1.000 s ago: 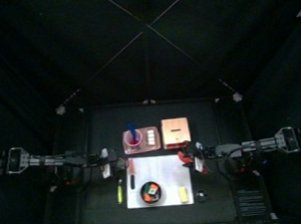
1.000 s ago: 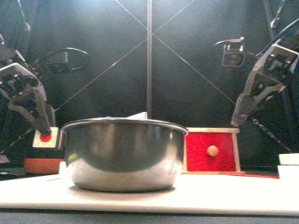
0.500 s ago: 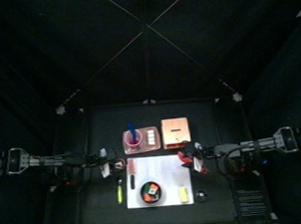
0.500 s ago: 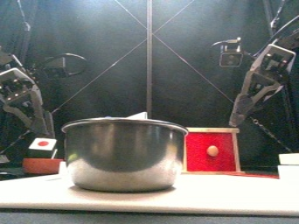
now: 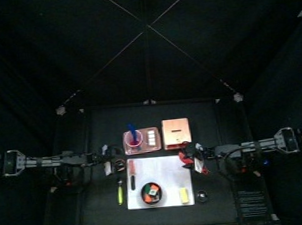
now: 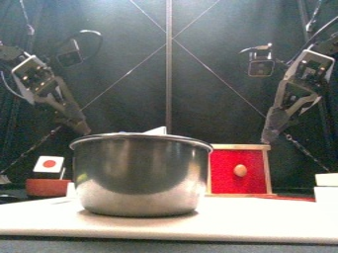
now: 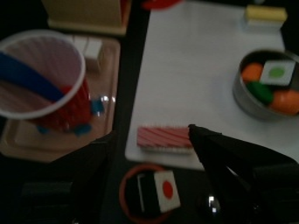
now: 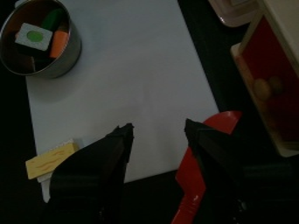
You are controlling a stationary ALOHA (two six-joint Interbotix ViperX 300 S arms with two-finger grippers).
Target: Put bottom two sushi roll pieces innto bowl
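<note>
- Front view: the left arm [image 6: 53,87] is seen raised at the upper left, slanting down toward the steel bowl [image 6: 140,174] at centre.
- Left gripper [image 7: 222,166] is held wide, nothing between its jaws.
- A sushi piece [image 7: 153,190] with a red dot is seen low in the left wrist frame, on a round dish.
- Right arm [image 6: 294,89] is hung at the upper right; the right gripper [image 8: 158,153] is parted and empty above the white mat [image 8: 128,96].
- Sushi pieces [image 8: 38,37] are seen in the bowl, upper left of the right wrist frame.

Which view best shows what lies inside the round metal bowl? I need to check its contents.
The left wrist view: the round metal bowl is seen from above, holding green, orange and white pieces. The right wrist view also looks in, at a corner. The front view shows only its wall; the top view shows it tiny.
</note>
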